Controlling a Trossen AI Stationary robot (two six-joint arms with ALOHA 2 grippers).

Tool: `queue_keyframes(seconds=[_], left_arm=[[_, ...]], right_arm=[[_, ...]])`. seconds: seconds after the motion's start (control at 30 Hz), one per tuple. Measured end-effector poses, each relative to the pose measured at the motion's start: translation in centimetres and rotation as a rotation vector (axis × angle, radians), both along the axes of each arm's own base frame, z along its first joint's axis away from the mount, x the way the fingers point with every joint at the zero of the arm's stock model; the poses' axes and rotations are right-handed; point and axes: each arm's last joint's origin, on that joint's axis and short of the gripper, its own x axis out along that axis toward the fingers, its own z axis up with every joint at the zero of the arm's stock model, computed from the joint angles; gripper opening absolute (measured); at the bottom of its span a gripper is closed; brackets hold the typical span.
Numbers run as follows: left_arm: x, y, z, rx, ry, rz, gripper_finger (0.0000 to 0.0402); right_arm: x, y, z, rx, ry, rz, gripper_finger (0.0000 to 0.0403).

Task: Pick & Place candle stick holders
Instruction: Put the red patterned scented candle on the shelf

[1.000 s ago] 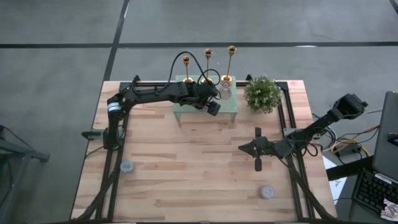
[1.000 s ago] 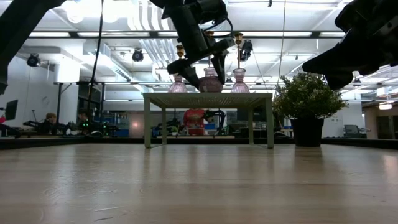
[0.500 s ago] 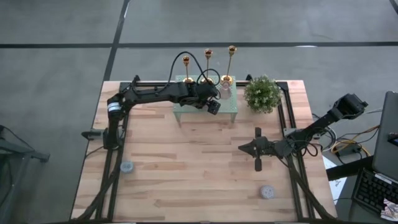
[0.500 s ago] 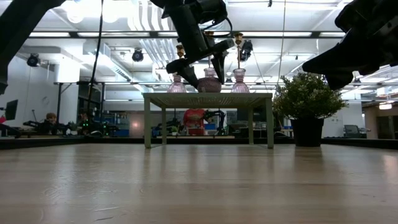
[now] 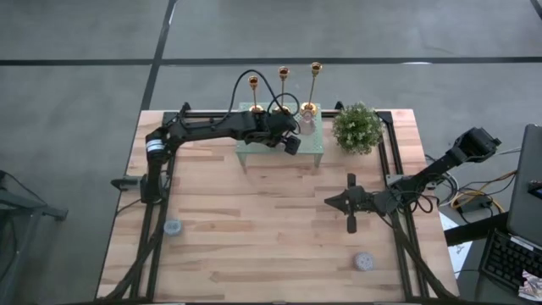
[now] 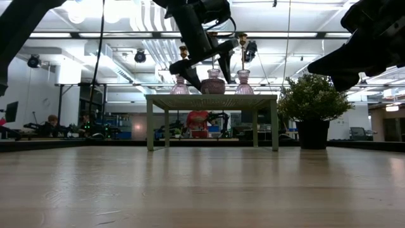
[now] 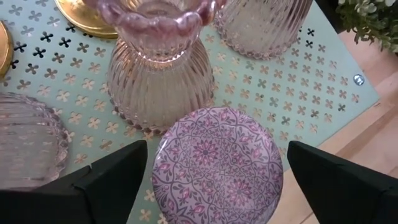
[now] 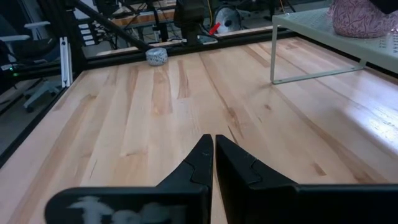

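Three gold candle stick holders (image 5: 284, 89) stand in a row along the far edge of a small green perforated shelf (image 5: 312, 154); two of their round bases (image 7: 87, 15) show in the left wrist view. Ribbed pink glass holders (image 7: 155, 74) also stand on the shelf. My left gripper (image 5: 290, 142) hangs open over the shelf, slanting down, its fingers (image 7: 118, 177) on either side of a round tin with a purple patterned top (image 7: 217, 168) that rests on the shelf. My right gripper (image 5: 350, 203) waits shut above the bare table at mid right.
A potted green plant (image 5: 356, 127) stands just right of the shelf. Two small grey round objects (image 5: 173, 227) (image 5: 365, 261) lie on the near part of the wooden table. Black frame rails (image 5: 391, 169) run along the table's sides. Open tabletop lies between the shelf and the near edge.
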Motion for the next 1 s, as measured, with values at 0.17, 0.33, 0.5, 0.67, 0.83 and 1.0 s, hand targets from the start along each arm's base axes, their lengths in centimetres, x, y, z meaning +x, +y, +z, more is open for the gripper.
queue_keyframes(seconds=[0.17,0.33,0.5,0.67,0.83,1.0], left_arm=[[-0.5,-0.1,0.9,0.011,-0.018,-0.009,0.039],[-1.0,-0.4,2.1,0.022,-0.044,-0.017,0.039],[-1.3,-0.6,2.4,0.013,-0.049,-0.019,0.0389],[-1.9,-1.4,3.3,-0.023,-0.06,-0.086,0.0389],[-3.5,-2.7,4.9,-0.02,-0.039,-0.121,0.0389],[-5.2,-3.9,6.3,-0.048,-0.025,-0.11,0.0373]], right_arm=[[0.0,0.0,0.0,0.0,0.0,0.0,0.0013],[0.0,0.0,0.0,0.0,0.0,0.0,0.0013],[0.0,0.0,0.0,0.0,0.001,0.0,0.0013],[0.0,0.0,0.0,0.0,0.001,0.0,0.0013],[0.0,0.0,0.0,0.0,0.001,0.0,0.0013],[0.0,0.0,0.0,0.0,0.001,0.0,0.0013]])
